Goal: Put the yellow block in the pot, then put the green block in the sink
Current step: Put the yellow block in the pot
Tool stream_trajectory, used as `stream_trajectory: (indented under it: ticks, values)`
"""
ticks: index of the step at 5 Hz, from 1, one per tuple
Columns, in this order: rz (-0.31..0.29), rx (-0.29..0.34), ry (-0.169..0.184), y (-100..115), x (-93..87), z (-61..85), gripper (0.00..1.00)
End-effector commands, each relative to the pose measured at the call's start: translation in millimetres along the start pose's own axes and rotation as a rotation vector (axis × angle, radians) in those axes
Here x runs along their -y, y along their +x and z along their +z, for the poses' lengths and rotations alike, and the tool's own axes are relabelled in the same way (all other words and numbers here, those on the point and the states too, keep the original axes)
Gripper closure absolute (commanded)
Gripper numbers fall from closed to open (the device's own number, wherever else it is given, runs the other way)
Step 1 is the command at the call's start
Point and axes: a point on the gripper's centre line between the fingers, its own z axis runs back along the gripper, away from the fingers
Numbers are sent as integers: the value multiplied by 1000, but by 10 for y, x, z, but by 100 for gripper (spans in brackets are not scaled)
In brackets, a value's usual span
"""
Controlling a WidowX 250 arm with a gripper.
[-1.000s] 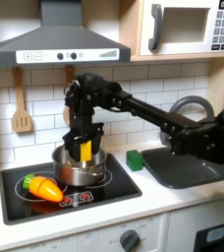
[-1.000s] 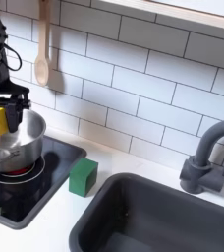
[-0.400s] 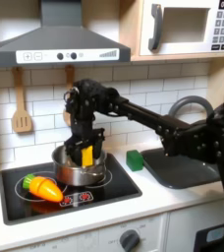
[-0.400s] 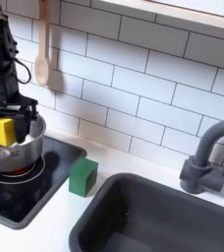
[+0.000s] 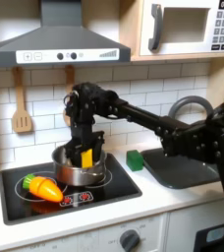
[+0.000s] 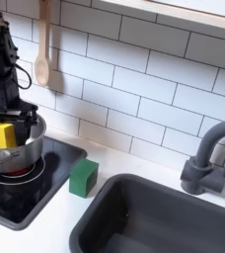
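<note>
One small bright yellow cube-like block [image 6: 3, 133] sits clamped in the black gripper [image 6: 4, 135], low inside the round shiny steel pot [image 6: 16, 158] at the second exterior view's left edge. Its top face gleams, edges crisp. Right of the pot, the dark green block [image 6: 83, 177] rests beside the dark grey sink [image 6: 114, 212].

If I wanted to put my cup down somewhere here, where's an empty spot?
The sink basin is bare, and so is the white counter in front of the green block. The stove is crowded: the pot with the hand and yellow block over it, plus the carrot.
</note>
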Motion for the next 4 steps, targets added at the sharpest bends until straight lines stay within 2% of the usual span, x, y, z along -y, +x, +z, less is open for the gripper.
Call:
stream_trajectory:
  ticks: [1, 3, 4]
  values:
    - [-14, 1, -1, -27, 22, 46, 0]
    - [-9, 3, -5, -72, 54, 99, 0]
    - [-30, 44, -6, -89, 152, 279, 0]
